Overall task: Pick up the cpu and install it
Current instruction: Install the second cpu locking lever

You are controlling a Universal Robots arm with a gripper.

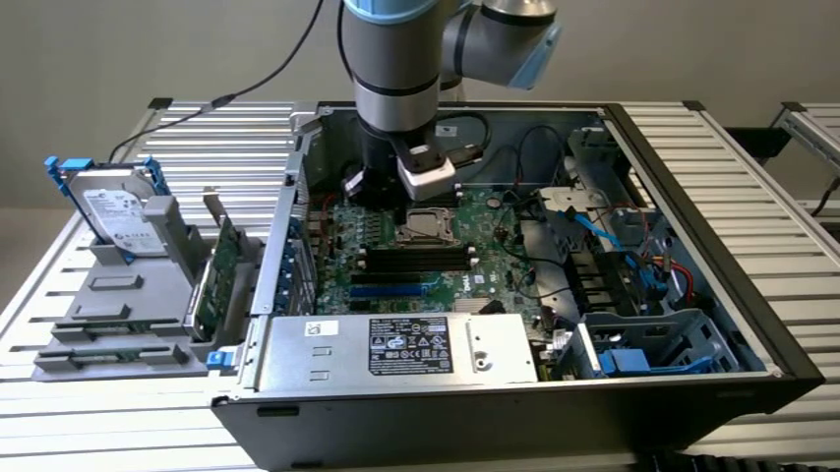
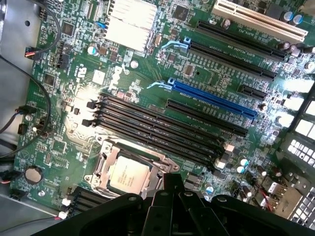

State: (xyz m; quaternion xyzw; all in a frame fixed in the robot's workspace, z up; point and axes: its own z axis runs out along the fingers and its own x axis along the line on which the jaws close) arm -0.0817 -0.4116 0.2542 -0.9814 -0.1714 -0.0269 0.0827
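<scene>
The cpu [image 2: 127, 176], a small square chip with a silvery top, lies flat inside the metal socket frame [image 2: 106, 158] on the green motherboard [image 2: 147, 98]. In the exterior view the cpu [image 1: 427, 225] sits mid-board inside the open computer case [image 1: 774, 359]. My gripper [image 2: 171, 181] hangs above the board just beside the socket, its black fingers pressed together with nothing between them. From the exterior view the gripper [image 1: 384, 200] is low inside the case, at the socket's left.
Black memory slots [image 2: 157, 125] and a blue slot [image 2: 211, 98] run beside the socket. A silver power supply [image 1: 393, 346] fills the case front. Cables [image 1: 552, 211] and a blue drive cage [image 1: 656, 344] crowd the exterior view's right. A hard drive [image 1: 116, 211] stands on a grey rack outside, left.
</scene>
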